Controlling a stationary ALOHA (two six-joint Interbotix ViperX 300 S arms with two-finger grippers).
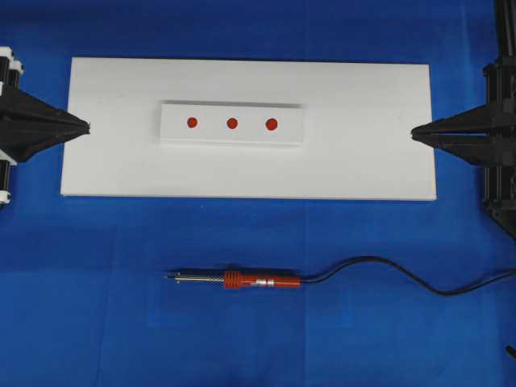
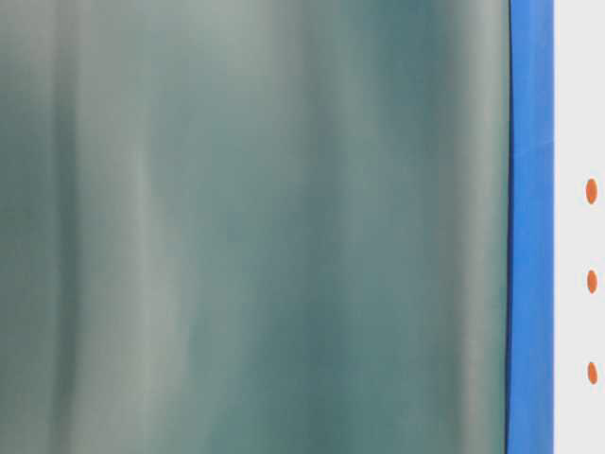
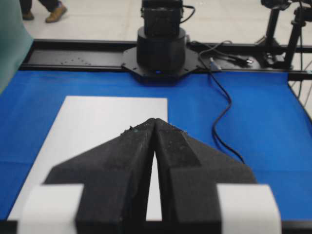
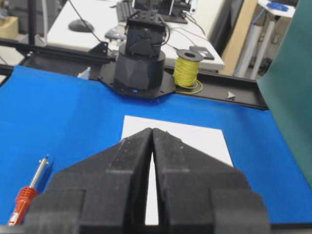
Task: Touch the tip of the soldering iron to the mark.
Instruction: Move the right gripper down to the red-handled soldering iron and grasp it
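The soldering iron (image 1: 242, 280) lies flat on the blue cloth in front of the white board, orange-red handle in the middle, silver tip pointing left, black cord (image 1: 395, 276) trailing right. In the right wrist view the soldering iron (image 4: 29, 192) shows at the lower left. Three red marks (image 1: 231, 123) sit in a row on a raised white block (image 1: 232, 123); the marks (image 2: 591, 281) also show at the right edge of the table-level view. My left gripper (image 1: 87, 126) is shut and empty at the board's left end. My right gripper (image 1: 413, 132) is shut and empty at the board's right end.
The white board (image 1: 121, 161) covers the back part of the blue cloth (image 1: 81, 306). A blurred green sheet (image 2: 255, 227) fills most of the table-level view. The opposite arm's base (image 3: 161, 48) stands past the board's far end, and a yellow wire spool (image 4: 187, 66) sits beside the other base.
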